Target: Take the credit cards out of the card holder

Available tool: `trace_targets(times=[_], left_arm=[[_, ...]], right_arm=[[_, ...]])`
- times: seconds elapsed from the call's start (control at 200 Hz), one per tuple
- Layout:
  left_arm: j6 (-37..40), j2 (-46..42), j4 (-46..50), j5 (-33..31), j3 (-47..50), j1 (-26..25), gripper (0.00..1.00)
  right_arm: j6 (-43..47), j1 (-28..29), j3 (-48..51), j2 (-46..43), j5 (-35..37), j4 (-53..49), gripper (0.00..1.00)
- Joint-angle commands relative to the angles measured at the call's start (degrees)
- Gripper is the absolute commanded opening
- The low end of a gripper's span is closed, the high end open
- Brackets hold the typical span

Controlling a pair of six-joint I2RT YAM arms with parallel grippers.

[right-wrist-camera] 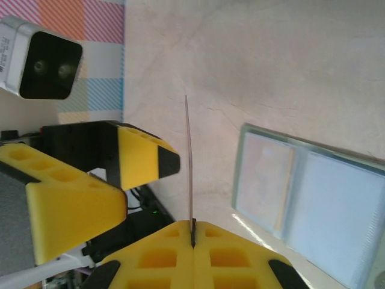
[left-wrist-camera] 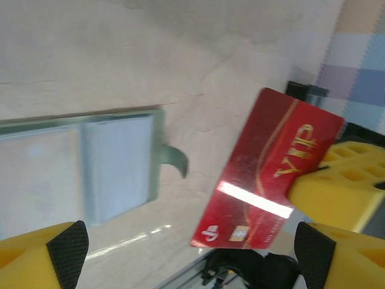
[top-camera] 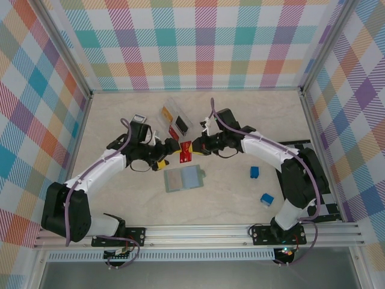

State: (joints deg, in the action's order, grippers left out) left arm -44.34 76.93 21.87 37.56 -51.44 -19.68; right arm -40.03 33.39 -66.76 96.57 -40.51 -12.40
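Red card pinched above the open wallet.
The right gripper [right-wrist-camera: 193, 232] clamps the red card [left-wrist-camera: 271, 174] by one long side, a thin edge-on line in its own view. The left gripper [left-wrist-camera: 191, 250] stands spread wide beside it. The wallet [top-camera: 183, 178] lies open on the table [top-camera: 240, 198], its pockets blurred and its ends cut off in the wrist views.

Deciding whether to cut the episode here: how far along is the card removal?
Done: the card holder lies open and a red card is out of it. In hand: right gripper clamps that card by one long side; left gripper stands open beside it. Left: a tan patch in the holder's pocket may be another card; unclear.
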Motion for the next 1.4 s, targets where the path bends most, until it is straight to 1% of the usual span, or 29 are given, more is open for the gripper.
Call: trace_targets(times=[0.0, 0.075, 0.15, 0.235, 0.285, 0.36, 0.425, 0.59, 0.68, 0.725, 0.775, 0.845, 0.915, 0.945, 0.975, 1.04, 1.09, 1.205, 1.27, 1.32, 1.395], left_arm=[[-4.83, -1.34, -10.02, 6.93, 1.37, 0.43, 0.89], [-6.24, -1.21, -12.37, 7.91, 1.6, 0.43, 0.86], [-7.0, -1.17, -13.63, 8.39, 1.62, 0.43, 0.8], [-8.78, -0.98, -16.51, 9.19, 2.07, 0.44, 0.71], [-11.23, -0.86, -19.33, 9.43, 2.78, 0.43, 0.67], [-15.4, -0.54, -23.68, 9.62, 4.09, 0.44, 0.58], [-16.93, -0.45, -25.26, 9.55, 4.59, 0.45, 0.49], [-16.85, -0.73, -25.21, 9.21, 4.92, 0.43, 0.3], [-16.71, -0.58, -24.96, 8.6, 5.13, 0.43, 0.19], [-16.17, -0.52, -24.03, 8.11, 4.95, 0.48, 0.09], [-14.92, -0.55, -21.84, 7.12, 4.48, 0.48, 0.0], [-12.45, -0.5, -18.0, 5.53, 3.3, 0.56, 0.0], [-8.66, -0.25, -10.76, 2.43, 1.02, 0.52, 0.0], [-6.53, -0.01, -7.02, -0.12, -0.7, 0.57, 0.0], [-4.21, 0.42, -0.59, -3.12, -2.47, 0.52, 0.0], [-0.39, 1.91, 8.55, -10.56, -6.73, 0.43, 0.0], [1.33, 3.34, 13.98, -16.04, -9.9, 0.35, 0.0], [2.37, 8.39, 20.41, -25.57, -17.2, -0.2, 0.0], [1.51, 11.72, 22.81, -31.45, -20.83, -0.85, 0.0], [0.52, 14.4, 23.89, -34.99, -23.4, -1.36, 0.0], [-1.36, 18.04, 25.23, -40.16, -27.44, -2.12, 0.0]], right_arm=[[-5.02, -0.81, 1.56, -0.97, -8.18, 8.53, 0.0], [-7.51, -1.47, 2.3, -0.86, -10.19, 12.04, 0.0], [-9.62, -1.92, 2.95, -0.65, -12.04, 15.01, 0.0], [-9.89, -1.96, 2.95, -0.44, -12.44, 15.23, 0.0], [-9.89, -1.93, 3.08, -0.53, -12.32, 15.02, 0.0], [-10.27, -2.03, 3.3, -0.52, -12.56, 15.43, 0.0], [-10.57, -2.1, 3.39, -0.38, -12.58, 15.59, 0.0], [-10.86, -2.36, 3.57, 0.6, -11.79, 14.8, 0.0], [-10.02, -2.45, 3.4, 0.92, -10.34, 12.72, 0.0], [-9.3, -2.5, 2.95, 0.92, -9.05, 10.58, 0.05], [-7.76, -2.51, 2.15, 0.97, -7.3, 7.29, 0.13], [-5.81, -2.54, 1.32, 0.23, -3.44, 2.51, 0.25], [-3.6, -2.54, 0.38, -1.02, 2.41, -3.36, 0.39], [-2.73, -2.49, 0.19, -1.72, 5.23, -5.63, 0.46], [-1.95, -2.51, 0.14, -2.5, 8.13, -7.77, 0.54], [-0.02, -2.54, 0.19, -4.02, 13.57, -11.38, 0.65], [1.81, -2.5, 0.56, -4.95, 15.98, -12.6, 0.71], [4.03, -2.54, 1.61, -6.67, 20.4, -14.89, 0.81], [4.89, -2.54, 2.15, -7.55, 22.29, -15.76, 0.86], [5.43, -2.54, 2.54, -8.22, 23.69, -16.5, 0.91], [5.92, -2.49, 3.09, -9.09, 25.39, -17.28, 0.95]])
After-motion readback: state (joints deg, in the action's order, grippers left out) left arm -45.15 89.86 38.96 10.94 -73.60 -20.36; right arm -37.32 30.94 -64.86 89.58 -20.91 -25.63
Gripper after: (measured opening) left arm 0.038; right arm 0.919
